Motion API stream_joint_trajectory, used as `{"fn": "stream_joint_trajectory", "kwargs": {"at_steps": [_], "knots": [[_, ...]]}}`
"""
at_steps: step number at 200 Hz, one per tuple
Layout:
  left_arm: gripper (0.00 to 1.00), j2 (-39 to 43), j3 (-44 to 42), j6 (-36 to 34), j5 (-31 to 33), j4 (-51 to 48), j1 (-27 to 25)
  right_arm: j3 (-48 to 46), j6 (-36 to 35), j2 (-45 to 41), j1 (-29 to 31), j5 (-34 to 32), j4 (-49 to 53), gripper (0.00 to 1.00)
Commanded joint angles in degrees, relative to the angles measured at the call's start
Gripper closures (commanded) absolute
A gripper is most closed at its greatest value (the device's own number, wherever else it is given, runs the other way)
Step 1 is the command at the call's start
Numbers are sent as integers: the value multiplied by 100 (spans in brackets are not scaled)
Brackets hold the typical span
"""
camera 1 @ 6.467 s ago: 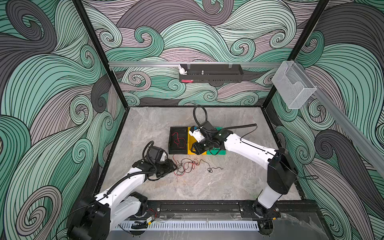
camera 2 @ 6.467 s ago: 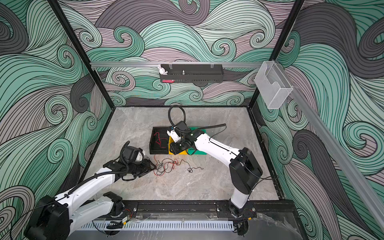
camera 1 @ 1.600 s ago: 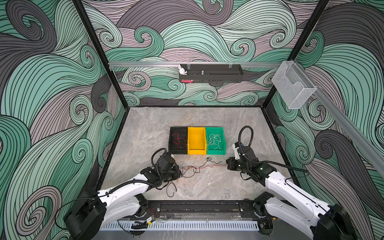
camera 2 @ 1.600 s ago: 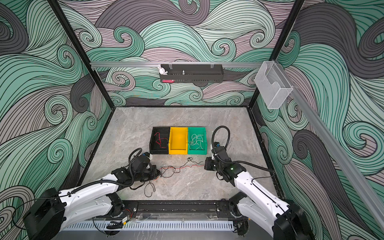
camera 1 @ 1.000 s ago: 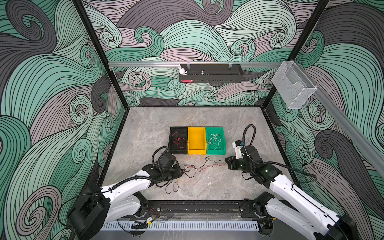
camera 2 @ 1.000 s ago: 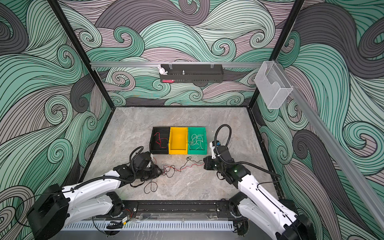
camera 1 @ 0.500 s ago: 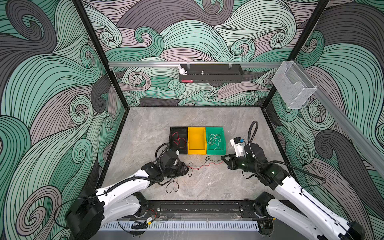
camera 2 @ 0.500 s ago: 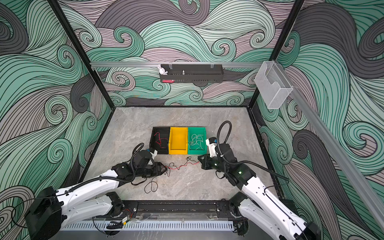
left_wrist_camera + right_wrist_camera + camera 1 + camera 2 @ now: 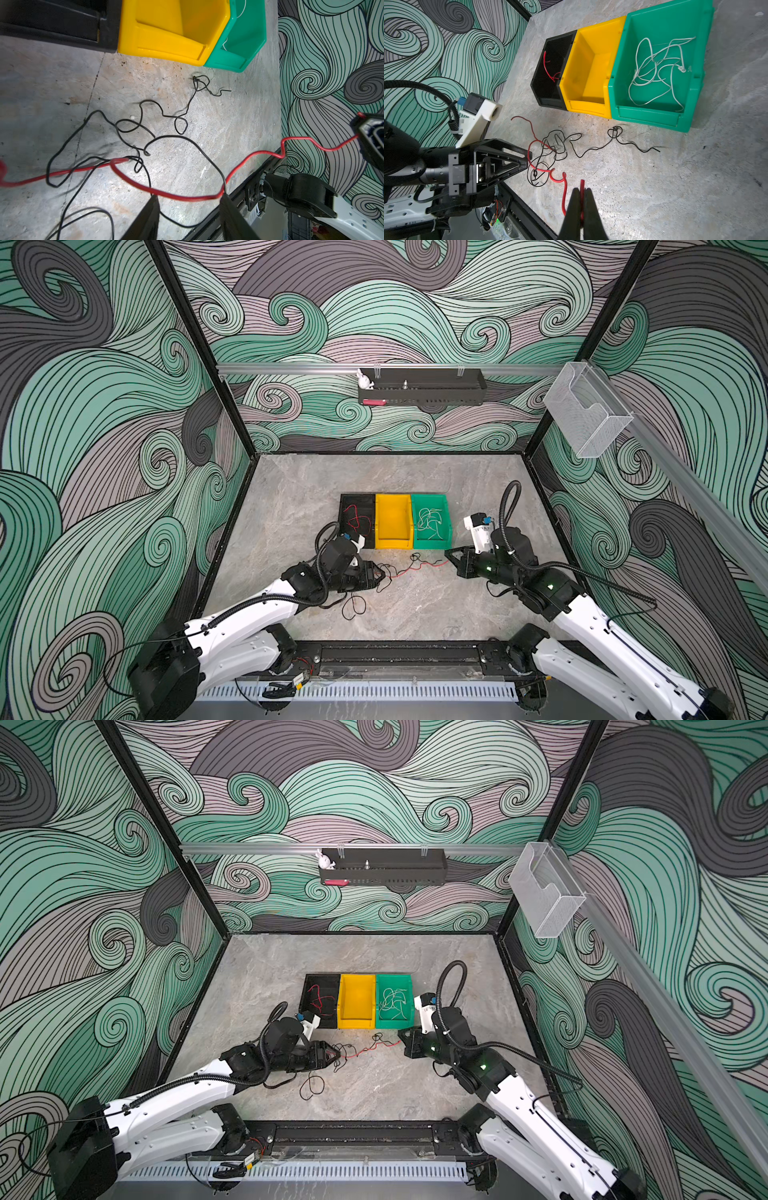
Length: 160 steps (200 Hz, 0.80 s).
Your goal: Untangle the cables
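One red cable (image 9: 564,187) stretches low over the table (image 9: 415,614), from the left gripper (image 9: 189,200) across to the right gripper (image 9: 581,190). On the right, the jaws are pressed together and pinch the red cable close to its end, which is plain to see in the right wrist view. On the left, the jaws are spread, with the red cable crossing the gap right at the fingertips. Whether it actually rests on them is hard to call from this angle.

In between, the red cable threads through a snarl of black cables (image 9: 556,143) lying on the table just in front of the bins. One black strand trails off toward the green bin (image 9: 432,545), and one black loop sits beside the left gripper, on the near side in both top views.

Behind them, the three bins stand in a row, touching: black bin (image 9: 347,502), yellow bin (image 9: 392,542), green bin. White cables (image 9: 654,68) lie loosely coiled in the green bin. A second red cable (image 9: 545,62) sits in the black bin.
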State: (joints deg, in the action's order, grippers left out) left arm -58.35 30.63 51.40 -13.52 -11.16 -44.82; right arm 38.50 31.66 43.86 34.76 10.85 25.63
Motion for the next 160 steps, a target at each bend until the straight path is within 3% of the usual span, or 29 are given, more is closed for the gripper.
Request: {"fn": "stream_joint_trajectory", "kwargs": {"at_steps": [1, 51, 117, 134, 160], "knots": [[50, 165, 180, -92, 57, -158, -41, 236, -124, 118, 1, -278, 74, 98], [46, -18, 127, -390, -269, 352, -219, 140, 84, 281, 7, 87, -280, 98], [48, -871, 407, -798, -76, 431, -581, 79, 240, 233, 9, 334, -460, 98], [54, -933, 430, -798, 12, 399, -576, 30, 249, 205, 8, 316, -472, 98], [76, -819, 444, -763, 148, 305, -580, -3, 160, 180, 10, 126, -365, 98]]}}
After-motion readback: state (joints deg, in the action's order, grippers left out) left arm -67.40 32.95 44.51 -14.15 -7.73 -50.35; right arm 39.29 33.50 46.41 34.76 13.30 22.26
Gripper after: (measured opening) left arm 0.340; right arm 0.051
